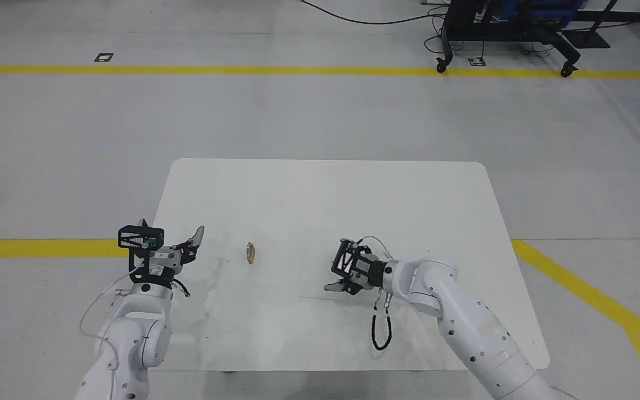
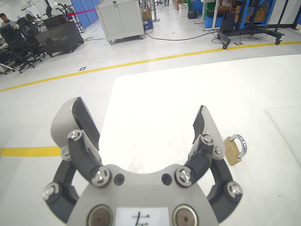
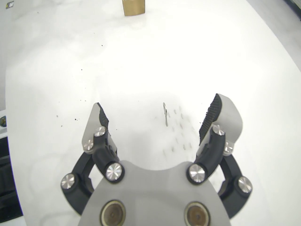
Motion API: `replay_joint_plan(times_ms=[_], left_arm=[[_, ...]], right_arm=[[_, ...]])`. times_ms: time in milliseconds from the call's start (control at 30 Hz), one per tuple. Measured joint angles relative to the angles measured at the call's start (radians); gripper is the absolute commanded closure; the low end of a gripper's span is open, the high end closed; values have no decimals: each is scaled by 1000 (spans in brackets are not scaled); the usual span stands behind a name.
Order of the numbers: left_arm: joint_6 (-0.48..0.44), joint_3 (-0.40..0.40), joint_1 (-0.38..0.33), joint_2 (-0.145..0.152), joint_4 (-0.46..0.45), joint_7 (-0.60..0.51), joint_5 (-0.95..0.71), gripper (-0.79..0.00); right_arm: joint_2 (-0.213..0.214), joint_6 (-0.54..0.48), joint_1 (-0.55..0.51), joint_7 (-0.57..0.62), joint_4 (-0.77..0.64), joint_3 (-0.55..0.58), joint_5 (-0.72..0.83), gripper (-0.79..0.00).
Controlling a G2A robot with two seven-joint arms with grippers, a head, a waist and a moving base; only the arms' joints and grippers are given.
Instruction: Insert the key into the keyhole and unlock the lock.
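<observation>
Brass padlock (image 3: 133,3) stands upright on the white table (image 1: 400,200), between the two arms and nearer the left gripper (image 2: 141,111), whose fingers are spread wide and hold nothing. Small silver key (image 3: 165,114) lies on the table, well apart from the padlock, under the gap between the spread fingers of the right gripper (image 3: 158,103), touched by neither.

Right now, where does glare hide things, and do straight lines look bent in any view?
Right wrist view: the white table glares, so the thin key is faint, yet the brass lock reads clearly. Left wrist view: the yellow floor line bows, a lens bend. Top view: light is even, lines straight.
</observation>
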Motion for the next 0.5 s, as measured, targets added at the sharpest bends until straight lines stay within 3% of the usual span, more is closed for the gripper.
replay_joint_plan(times_ms=[400, 500], left_arm=[[0, 0, 0, 0, 0, 0, 0, -785], [0, 0, 0, 0, 0, 0, 0, -785]], right_arm=[[-8, 37, 51, 22, 68, -34, -2, -302], [-9, 34, 60, 22, 78, -42, -2, -249]])
